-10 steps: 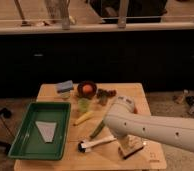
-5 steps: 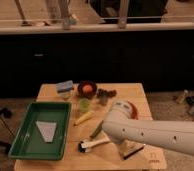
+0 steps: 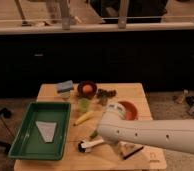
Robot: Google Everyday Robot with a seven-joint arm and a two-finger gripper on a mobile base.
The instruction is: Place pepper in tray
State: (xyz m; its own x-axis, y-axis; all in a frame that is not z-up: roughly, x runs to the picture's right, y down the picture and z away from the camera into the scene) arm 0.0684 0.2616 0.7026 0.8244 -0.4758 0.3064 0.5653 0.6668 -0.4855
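The pepper is small, slim and dark green. It lies on the wooden table just left of my white arm, right of the tray. The green tray sits at the table's front left with a pale flat piece in it. My gripper is mostly hidden under the arm near the front edge, right of the pepper. It holds nothing that I can see.
A yellowish vegetable and a light-green cup lie behind the pepper. An orange bowl, a dark bowl with an orange thing, a blue sponge and a white, black-tipped object are on the table.
My arm has come down and a little to the left over the table's front right. The pepper and the other things have not moved.
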